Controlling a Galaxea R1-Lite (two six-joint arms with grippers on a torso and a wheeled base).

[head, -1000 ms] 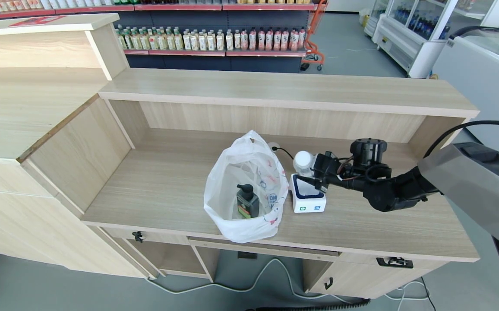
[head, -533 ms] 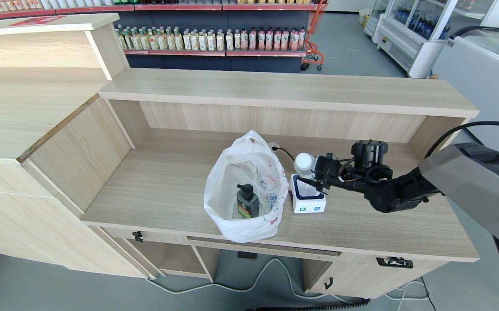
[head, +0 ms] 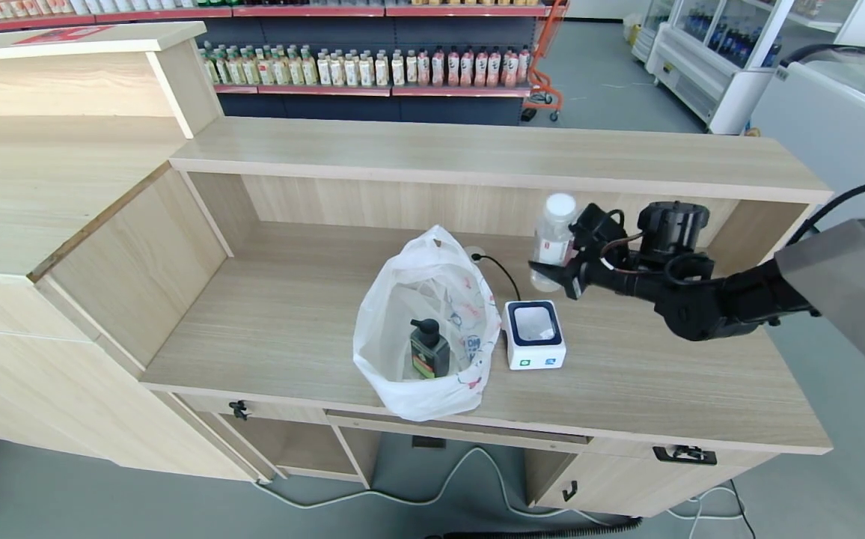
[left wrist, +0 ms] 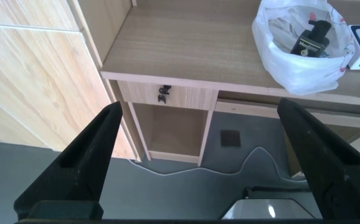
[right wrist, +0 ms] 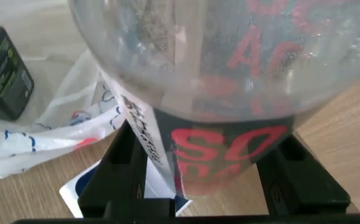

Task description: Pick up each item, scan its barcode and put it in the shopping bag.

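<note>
My right pincer (head: 554,271) is clenched on the lower part of a clear bottle (head: 554,232) with a white cap and a red-lettered label; I hold it in the air, roughly upright, above the back of the counter (head: 664,374), beyond the scanner (head: 535,335) and a little to its right, apart from it and not over the shopping bag (head: 402,299); in my right wrist view the bottle's base hangs above a corner of the scanner and the edge of the bag. My left pincer (left wrist: 198,109) is released, its fingers spread wide with nothing between them; it hangs high in front of the counter, above the level of its top. The bag stands open on the counter just beside the scanner, on my left of it; a dark pump bottle (head: 429,350) stands inside, so I judge one item as finished. Whether the bottle's barcode has been read I cannot tell; the scanner's window faces up and the bottle is off to one side of it. What is left, as I judge it: confirm the scan, carry the bottle across over the bag's mouth, lower it beside the pump bottle, and let go.
</note>
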